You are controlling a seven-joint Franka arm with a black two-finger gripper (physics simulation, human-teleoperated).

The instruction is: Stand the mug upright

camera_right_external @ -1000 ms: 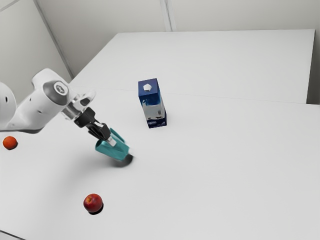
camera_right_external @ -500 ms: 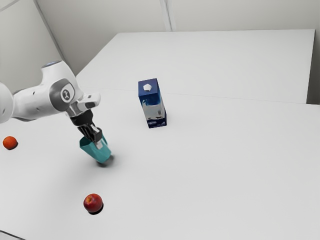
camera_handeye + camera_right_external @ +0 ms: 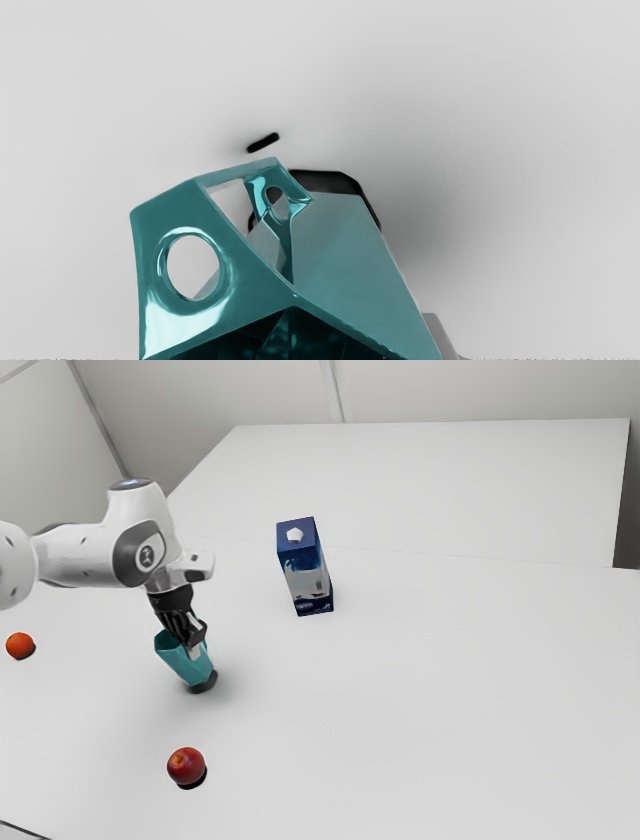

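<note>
Currently gripper [image 3: 192,644] is clamped on the mug [image 3: 190,665], one finger [image 3: 438,334] against its outer wall in the wrist view. Mug is tilted, mouth leaning to the exterior view's left, base low over the table [image 3: 450,700]; can't tell if base touches. Carton [image 3: 308,568] stands upright near the exterior view's middle. Apple [image 3: 186,765] sits apart from the mug, orange [image 3: 20,645] well off at the exterior view's left.

The wrist view's edge is cutting off the mug [image 3: 350,250]. The exterior view's left edge is cropping the arm [image 3: 88,555].
</note>
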